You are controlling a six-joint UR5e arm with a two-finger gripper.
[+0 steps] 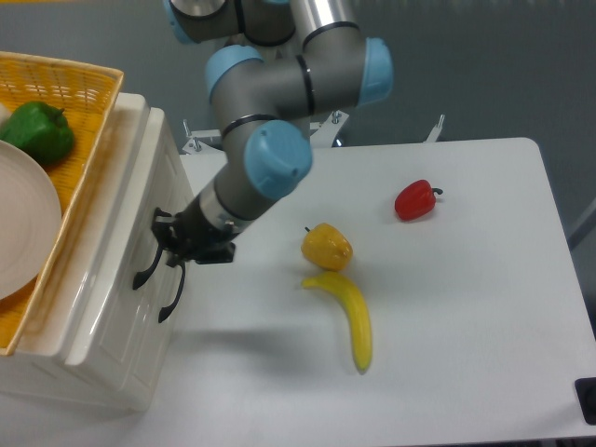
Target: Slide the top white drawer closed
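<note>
The top white drawer (140,200) sits pushed into the white cabinet at the left, its front nearly level with the lower drawer front (130,326). Its black curved handle (144,270) shows just above the lower drawer's black handle (170,300). My gripper (169,244) presses against the top drawer's front right by its handle. The fingers are dark and small against the handles, and they are closed.
A yellow wicker basket (88,102) with a green pepper (37,130) and a white plate (23,233) rests on the cabinet. On the table lie a yellow pepper (326,246), a banana (352,317) and a red pepper (414,199).
</note>
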